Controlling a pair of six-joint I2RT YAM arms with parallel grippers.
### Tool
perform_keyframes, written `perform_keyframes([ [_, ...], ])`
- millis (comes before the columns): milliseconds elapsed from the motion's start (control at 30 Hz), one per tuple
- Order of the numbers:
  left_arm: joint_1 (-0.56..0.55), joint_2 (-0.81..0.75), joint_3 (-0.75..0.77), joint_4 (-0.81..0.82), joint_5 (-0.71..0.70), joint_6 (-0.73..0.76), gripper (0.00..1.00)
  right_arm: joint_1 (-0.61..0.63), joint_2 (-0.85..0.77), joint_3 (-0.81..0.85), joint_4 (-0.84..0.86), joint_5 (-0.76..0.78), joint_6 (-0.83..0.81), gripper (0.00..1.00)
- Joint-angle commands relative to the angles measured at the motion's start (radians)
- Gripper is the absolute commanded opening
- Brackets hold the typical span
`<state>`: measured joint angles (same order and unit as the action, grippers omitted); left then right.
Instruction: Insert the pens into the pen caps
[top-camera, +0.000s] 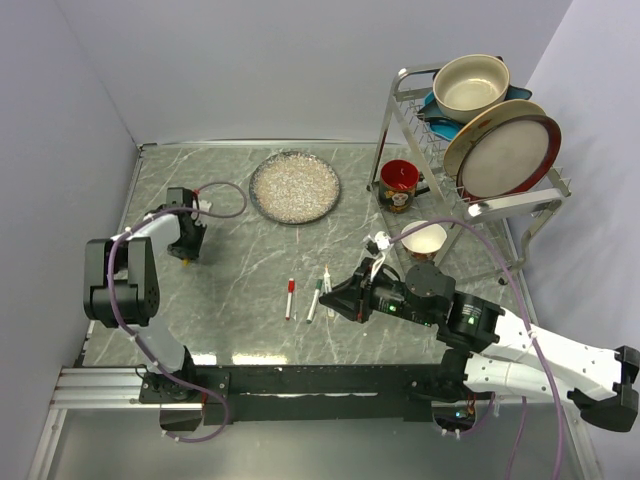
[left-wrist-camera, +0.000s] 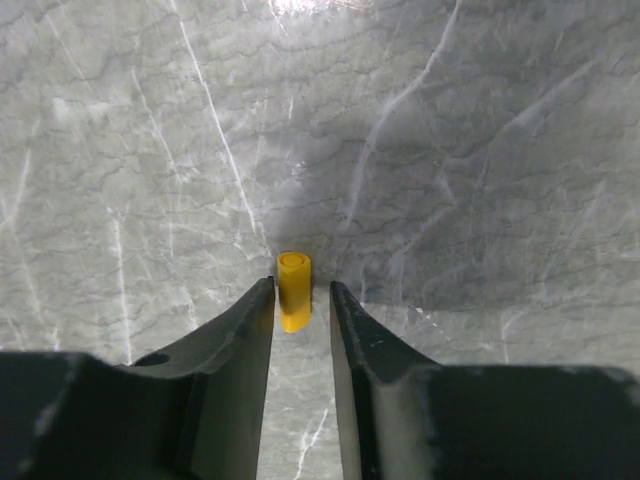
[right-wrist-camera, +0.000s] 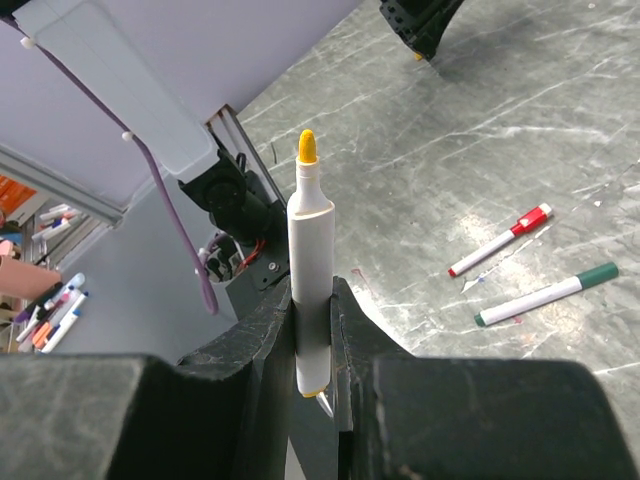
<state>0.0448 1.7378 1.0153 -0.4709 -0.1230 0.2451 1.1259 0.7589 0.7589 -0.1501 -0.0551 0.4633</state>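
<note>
The left gripper's (left-wrist-camera: 301, 286) fingers stand slightly apart, straddling a yellow cap (left-wrist-camera: 294, 292) on the table's (top-camera: 230, 290) left side. The right gripper (right-wrist-camera: 311, 335) is clamped on a yellow-tipped pen (right-wrist-camera: 310, 250). Just left of it, a red-capped pen (right-wrist-camera: 500, 240) and a green-capped pen (right-wrist-camera: 545, 295) lie mid-table.

Desk: How do the two arms read from above?
Photographer: Left arm (top-camera: 120, 280): chunky black joint housings, one white link, left purple cable (top-camera: 225, 185) clipped along it. Right arm (top-camera: 545, 355): white shells, black joints, a small green light (top-camera: 393, 309), right purple cable (top-camera: 512, 268) held by white clips.
Desk: And the grippers?
Photographer: Left gripper (left-wrist-camera: 300, 290) and right gripper (right-wrist-camera: 312, 300) match: matte black fingers tapering to blunt tips
</note>
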Motion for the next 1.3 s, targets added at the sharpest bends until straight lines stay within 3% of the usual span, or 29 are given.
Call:
perform_keyframes([
  [0, 0.007, 0.17, -0.022, -0.096, 0.094, -0.062, 0.3, 0.006, -0.018, 0.029, -0.002, 0.018, -0.002, 0.02],
  [133, -0.014, 0.242, 0.066, -0.172, 0.114, -0.124, 0.19, 0.006, -0.033, 0.023, -0.002, 0.026, 0.011, 0.02],
  [267, -0.068, 0.218, 0.071, -0.186, 0.138, -0.162, 0.01, 0.006, -0.036, 0.016, -0.014, 0.032, 0.029, 0.02],
  [533, -0.154, 0.088, 0.091, -0.189, 0.244, -0.349, 0.01, 0.008, -0.059, -0.004, -0.046, 0.054, 0.061, 0.0],
  [633, -0.2, -0.006, 0.071, -0.152, 0.308, -0.385, 0.01, 0.012, -0.047, -0.029, -0.043, 0.054, 0.078, 0.0],
  [800, -0.235, -0.223, -0.001, -0.039, 0.532, -0.474, 0.01, 0.063, -0.034, -0.087, 0.037, 0.05, 0.113, 0.0],
  [867, -0.235, -0.311, -0.024, -0.011, 0.548, -0.533, 0.01, 0.09, -0.014, -0.063, 0.043, 0.055, 0.109, 0.0],
  [967, -0.241, -0.452, -0.097, 0.122, 0.637, -0.643, 0.01, 0.124, 0.04, -0.008, 0.03, 0.112, 0.077, 0.0],
  [1067, -0.26, -0.63, -0.234, 0.371, 0.753, -0.821, 0.01, 0.132, 0.092, 0.039, 0.044, 0.104, 0.064, 0.0],
  [1100, -0.282, -0.677, -0.272, 0.534, 0.782, -0.867, 0.01, 0.132, 0.12, 0.048, 0.056, 0.1, 0.061, 0.0],
  [1267, -0.355, -1.001, -0.472, 0.822, 0.714, -1.122, 0.01, 0.132, 0.195, 0.057, 0.132, 0.123, 0.046, 0.0],
])
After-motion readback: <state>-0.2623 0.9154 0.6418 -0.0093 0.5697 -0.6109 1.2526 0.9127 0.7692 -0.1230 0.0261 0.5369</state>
